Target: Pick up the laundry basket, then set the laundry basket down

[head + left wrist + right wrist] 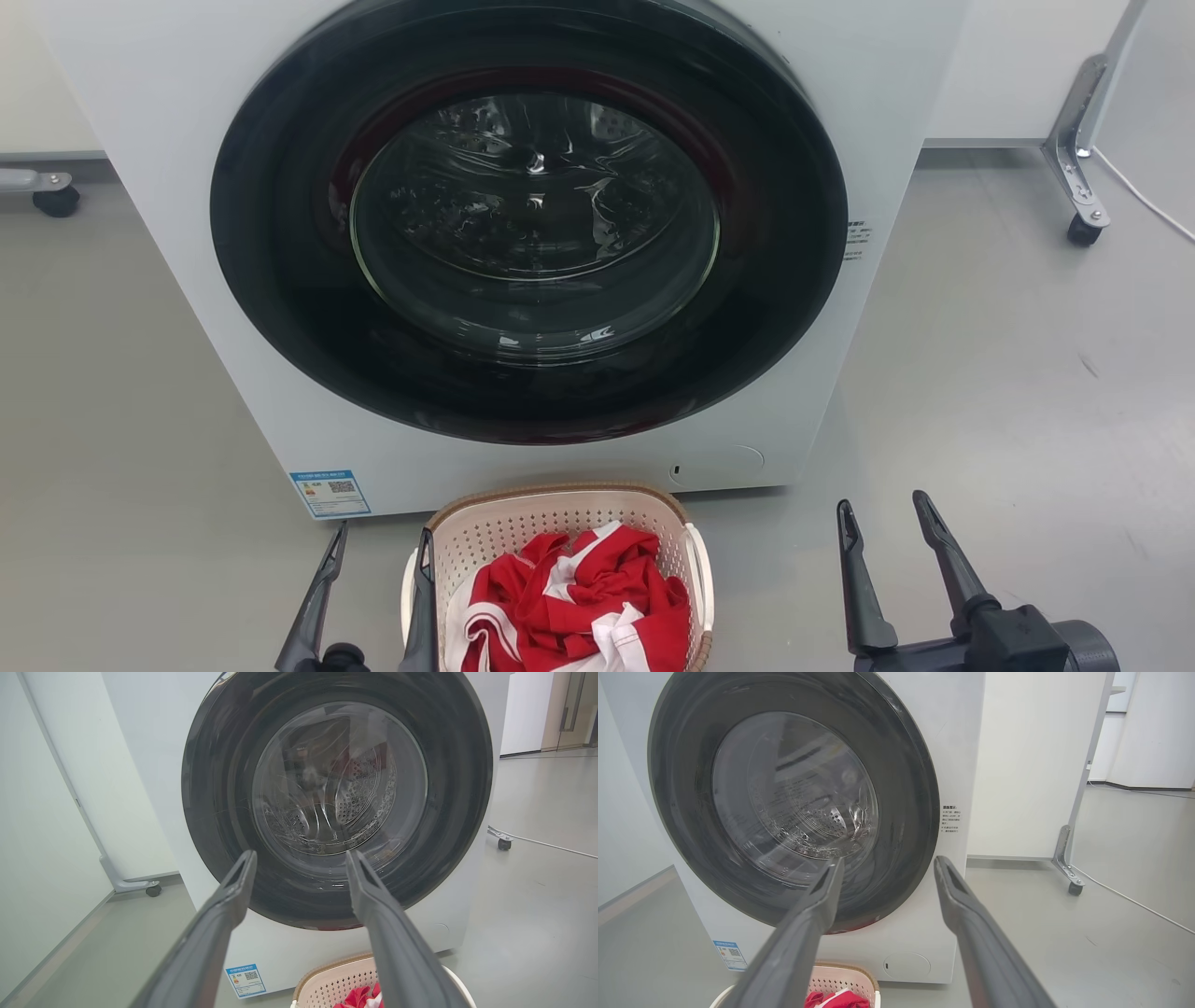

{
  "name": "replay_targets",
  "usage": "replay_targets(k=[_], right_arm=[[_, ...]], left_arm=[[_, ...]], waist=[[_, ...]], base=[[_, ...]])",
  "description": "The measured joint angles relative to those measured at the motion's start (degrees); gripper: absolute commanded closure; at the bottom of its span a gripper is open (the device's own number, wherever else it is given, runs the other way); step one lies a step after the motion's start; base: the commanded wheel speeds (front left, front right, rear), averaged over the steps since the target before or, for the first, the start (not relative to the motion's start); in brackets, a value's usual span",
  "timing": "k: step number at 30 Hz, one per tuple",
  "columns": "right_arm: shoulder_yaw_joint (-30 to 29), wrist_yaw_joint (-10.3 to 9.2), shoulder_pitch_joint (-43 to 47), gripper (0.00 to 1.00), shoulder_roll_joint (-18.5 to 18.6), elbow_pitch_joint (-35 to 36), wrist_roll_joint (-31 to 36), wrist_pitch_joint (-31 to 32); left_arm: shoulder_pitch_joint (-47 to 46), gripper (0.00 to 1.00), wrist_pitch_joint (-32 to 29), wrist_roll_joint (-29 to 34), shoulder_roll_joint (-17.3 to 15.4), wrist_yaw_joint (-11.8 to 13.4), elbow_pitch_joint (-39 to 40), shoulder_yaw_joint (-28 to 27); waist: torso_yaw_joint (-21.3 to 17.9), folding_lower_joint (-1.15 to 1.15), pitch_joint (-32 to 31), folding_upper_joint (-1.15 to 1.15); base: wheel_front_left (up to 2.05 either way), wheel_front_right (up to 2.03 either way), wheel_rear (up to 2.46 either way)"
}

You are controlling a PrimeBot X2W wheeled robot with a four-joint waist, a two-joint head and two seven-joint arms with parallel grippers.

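laundry basket: cream perforated laundry basket (523, 528) with a brown woven-look rim. it sits on the grey floor (1008, 373) right in front of the washer (887, 84), below the middle of its front, at the bottom of the head view.
what's in it: a crumpled red and white cloth (579, 597), piled roughly up to the rim.
left gripper: the left gripper (384, 532) has its fingers spread apart and isn't clamped on anything. in the head view its inner finger crosses the basket's left edge and the outer finger is over the floor. honestly can't tell if it touches the basket.
right gripper: the right gripper (882, 501) is spread wide too, holding nothing, over the floor well off to the basket's right.
handles: the white loop handle (702, 569) on the basket's right side is easy to see. the left one shows as a white strip between the left gripper's fingers.
washer: white front loader with a big dark round door (271, 233), shut. the shiny drum (532, 205) shows through the glass.
blue sticker: a blue sticker (330, 493) at the lower left of the washer front has a qr code and some coloured bits. the print is too small to read.
text label: a small text label (857, 241) just right of the door has a few lines of dark characters. can't make them out, even in the right wrist view.
round flap: a round flap (719, 464) outline sits at the lower right of the washer front, with a tiny dark mark beside it.
background: a metal leg on a black caster (1083, 231) and a white cable (1144, 201) on the floor at the right.
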State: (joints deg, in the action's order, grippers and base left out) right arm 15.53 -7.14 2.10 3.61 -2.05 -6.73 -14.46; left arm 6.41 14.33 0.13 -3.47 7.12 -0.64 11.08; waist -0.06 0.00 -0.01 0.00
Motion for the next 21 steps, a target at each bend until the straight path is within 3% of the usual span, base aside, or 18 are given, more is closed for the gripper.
replay_targets(k=[21], right_arm=[[-0.23, 0.01, 1.00, 0.00, -0.10, 1.07, 0.04, -0.08]], left_arm=[[0.01, 0.00, 0.01, -0.08, 0.10, 0.00, 0.93, -0.23]], waist=[[-0.04, 0.00, 0.89, 0.00]], base=[[0.00, 0.00, 0.00]])
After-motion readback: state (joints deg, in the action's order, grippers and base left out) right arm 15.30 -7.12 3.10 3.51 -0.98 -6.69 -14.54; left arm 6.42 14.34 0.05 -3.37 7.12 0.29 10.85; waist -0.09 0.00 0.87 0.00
